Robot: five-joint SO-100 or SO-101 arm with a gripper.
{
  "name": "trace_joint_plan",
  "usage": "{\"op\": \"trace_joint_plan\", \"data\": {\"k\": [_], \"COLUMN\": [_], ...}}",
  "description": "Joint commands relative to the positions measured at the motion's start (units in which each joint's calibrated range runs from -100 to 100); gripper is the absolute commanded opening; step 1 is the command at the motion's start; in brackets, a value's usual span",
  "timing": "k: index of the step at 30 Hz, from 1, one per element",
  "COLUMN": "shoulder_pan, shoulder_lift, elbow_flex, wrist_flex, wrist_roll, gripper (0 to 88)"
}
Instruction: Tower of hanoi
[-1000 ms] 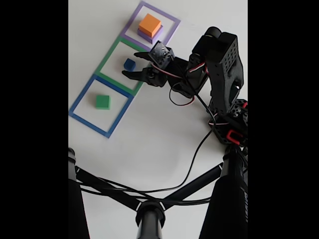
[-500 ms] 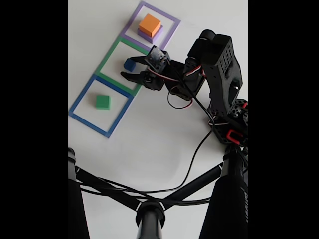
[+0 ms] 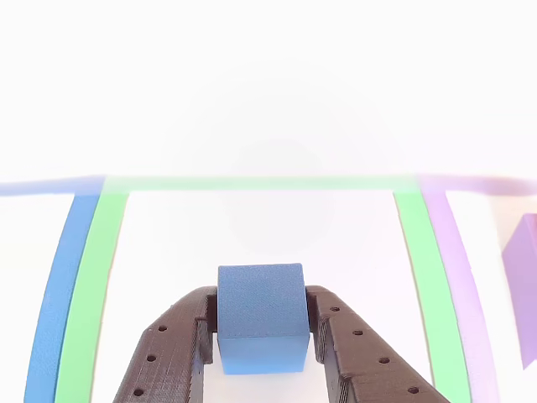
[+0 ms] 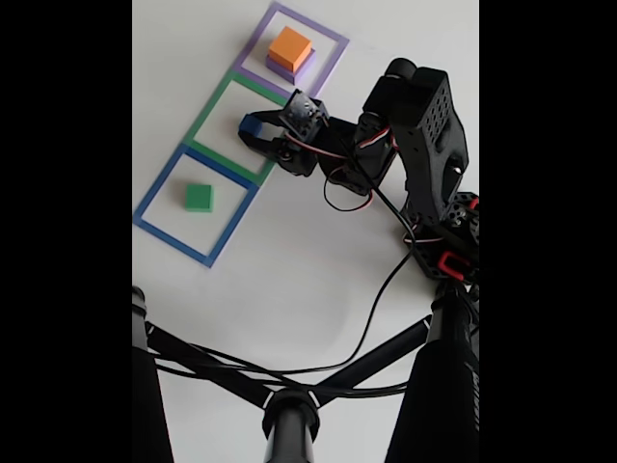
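Gripper (image 3: 261, 336) clamped the blue cube (image 3: 260, 315) between both fingers, inside the green outline (image 4: 224, 128). In the fixed view the green cube (image 4: 199, 197) lay nearer, in the blue outline (image 4: 196, 204); the orange cube (image 4: 290, 47), on the purple slab (image 4: 303, 68), lay beyond the gripper (image 4: 253, 131).

Other view is heavily overexposed: the white table (image 3: 268, 101) beyond the gripper (image 3: 262, 332) burns out to pure white, and the far green outline (image 3: 252, 182) washes pale and soft. Blue cube (image 3: 260, 315) between the fingers stays sharp, saturated. Fixed view is evenly bright with a slight grey cast, faint soft shadow under the arm (image 4: 424, 135), black bars on both sides, mild softness overall, no glare.
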Motion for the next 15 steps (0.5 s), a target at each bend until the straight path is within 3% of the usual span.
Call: {"op": "trace_joint_plan", "data": {"k": [1,10,15], "shoulder_pan": [-0.72,-1.29,-1.96], "shoulder_lift": [-10.60,-42.17,-57.92], "elbow_flex": [-0.20,-2.56,-13.38], "wrist_flex": [6.32,42.51,73.36], "wrist_roll": [0.00,0.00,0.00], "gripper": [3.2,3.1,2.3]}}
